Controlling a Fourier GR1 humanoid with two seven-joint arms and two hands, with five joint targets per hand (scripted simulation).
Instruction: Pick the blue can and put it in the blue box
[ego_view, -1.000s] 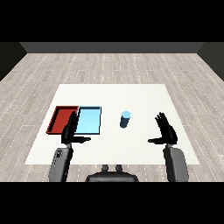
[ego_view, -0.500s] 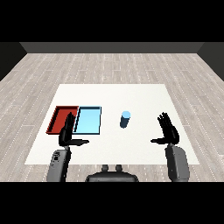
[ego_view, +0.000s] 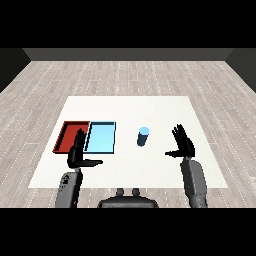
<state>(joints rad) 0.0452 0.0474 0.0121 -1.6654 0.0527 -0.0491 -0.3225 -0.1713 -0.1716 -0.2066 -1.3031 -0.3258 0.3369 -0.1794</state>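
The blue can (ego_view: 143, 136) stands upright on the white table (ego_view: 130, 110), just right of the light blue tray (ego_view: 101, 137). A red tray (ego_view: 70, 135) lies against the blue tray's left side. My right hand (ego_view: 184, 143) hovers open to the right of the can, a clear gap away, fingers straight and thumb pointing left. My left hand (ego_view: 78, 154) is open too, at the near edge of the two trays, overlapping their front corners. Neither hand holds anything.
Both grey forearms (ego_view: 194, 182) rise from the table's near edge. Bare white tabletop stretches behind the trays and can, and wooden floor surrounds the table.
The right hand has drifted slightly up and left toward the can. The left hand, the can and both trays have barely shifted.
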